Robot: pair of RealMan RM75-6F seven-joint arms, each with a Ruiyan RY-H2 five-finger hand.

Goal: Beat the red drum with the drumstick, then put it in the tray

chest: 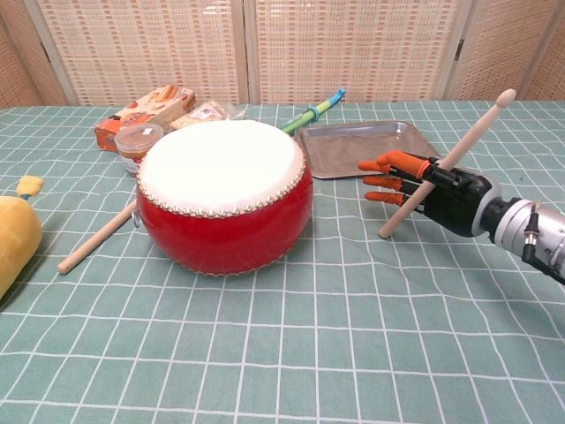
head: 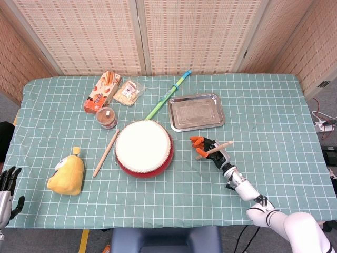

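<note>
Your right hand (chest: pixel 433 187) pinches the drumstick (chest: pixel 446 165), fingers spread toward the drum (chest: pixel 223 196). The drum lies to its left. The stick slants up-right, tip high, away from the skin.

Table (head: pixel 274 105) under green checked cloth. Red drum (head: pixel 144 148) at centre. Metal tray (head: pixel 196 112) at 1 o'clock; green stick (head: pixel 167 95) at 12; second drumstick (head: pixel 106 152), yellow plush toy (head: pixel 67 175) at 9; snack box (head: pixel 101 92), packet (head: pixel 129 91), jar (head: pixel 107 117) at 10–11.
</note>
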